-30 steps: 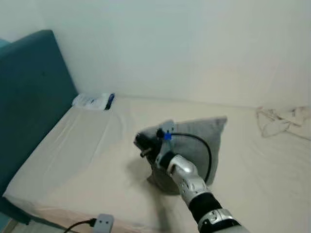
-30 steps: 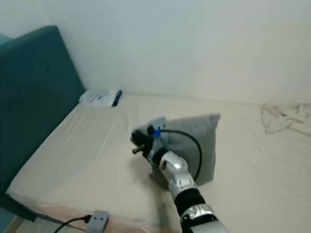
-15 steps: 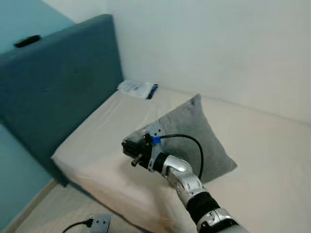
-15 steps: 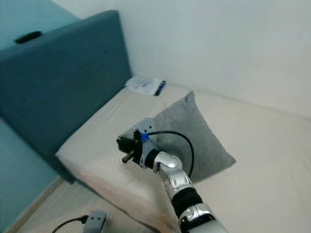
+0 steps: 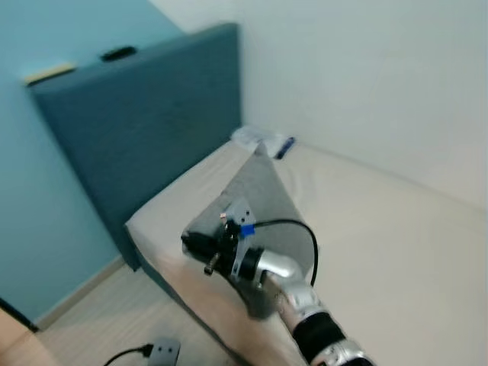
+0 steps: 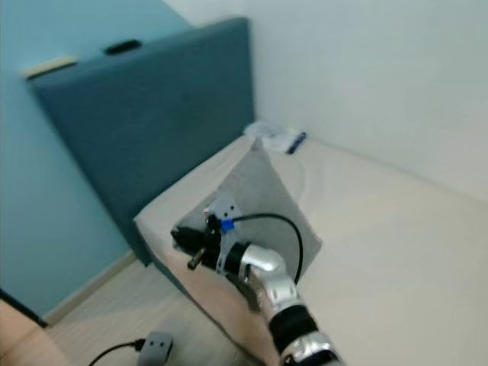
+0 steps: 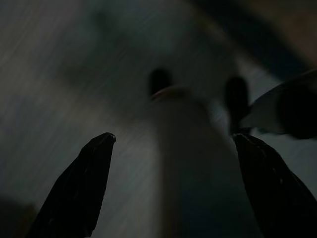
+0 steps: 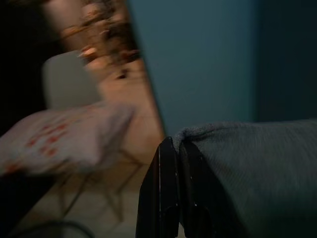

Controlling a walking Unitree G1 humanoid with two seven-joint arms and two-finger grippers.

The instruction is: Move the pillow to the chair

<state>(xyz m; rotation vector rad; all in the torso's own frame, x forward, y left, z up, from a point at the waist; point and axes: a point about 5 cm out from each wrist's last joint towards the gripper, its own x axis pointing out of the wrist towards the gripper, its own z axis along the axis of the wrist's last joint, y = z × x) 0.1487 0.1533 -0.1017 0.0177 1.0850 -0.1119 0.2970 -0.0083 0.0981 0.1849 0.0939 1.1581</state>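
The right gripper (image 8: 171,198), arm outstretched, seemingly pinches the grey pillow (image 5: 263,194); left gripper (image 7: 171,188) spread.

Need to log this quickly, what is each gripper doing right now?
Left gripper: open, holding nothing.
Right gripper: shut on the edge of the grey pillow, lifted over the bed.

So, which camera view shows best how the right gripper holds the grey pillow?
The right wrist view: the right gripper is pinched shut on the edge of the pillow. In the eye views the pillow stands behind the wrist, above the bed, and the fingers are in view.
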